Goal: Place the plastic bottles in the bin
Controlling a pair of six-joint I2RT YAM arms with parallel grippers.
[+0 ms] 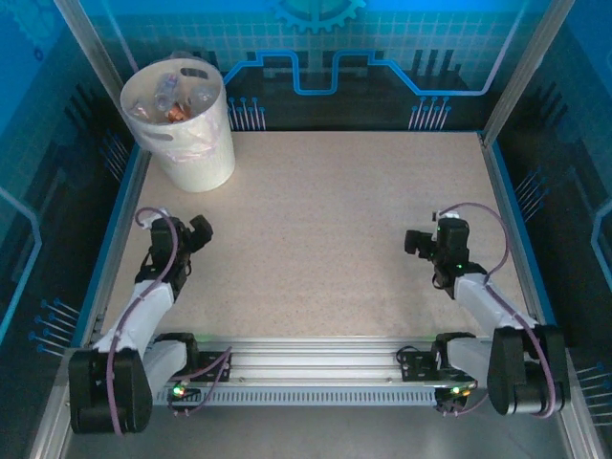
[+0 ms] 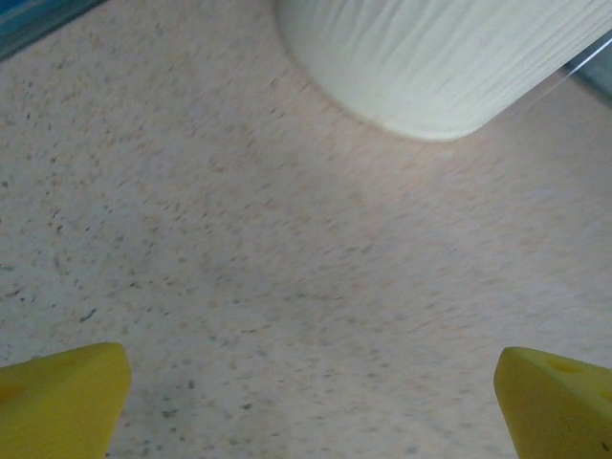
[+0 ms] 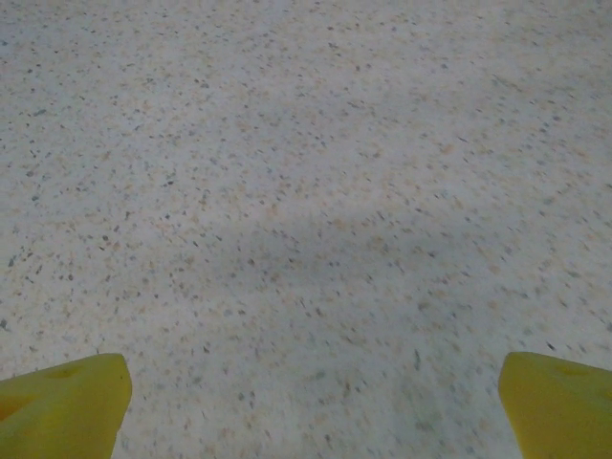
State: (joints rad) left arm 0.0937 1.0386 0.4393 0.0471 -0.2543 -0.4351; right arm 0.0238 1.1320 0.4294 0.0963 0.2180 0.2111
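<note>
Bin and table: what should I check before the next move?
1. Bin upright in the far-left corner: ok.
2. Plastic bottles lying inside it: ok.
3. Left gripper open, holding nothing: ok.
4. Right gripper open, holding nothing: ok.
5. Table bare between the arms: ok.
6. Whole batch binned: cannot tell.

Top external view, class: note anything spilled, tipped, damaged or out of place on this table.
Nothing stands out. The bin stands upright at the far left corner of the table with plastic bottles inside, and the left gripper and right gripper are open, holding nothing.
</note>
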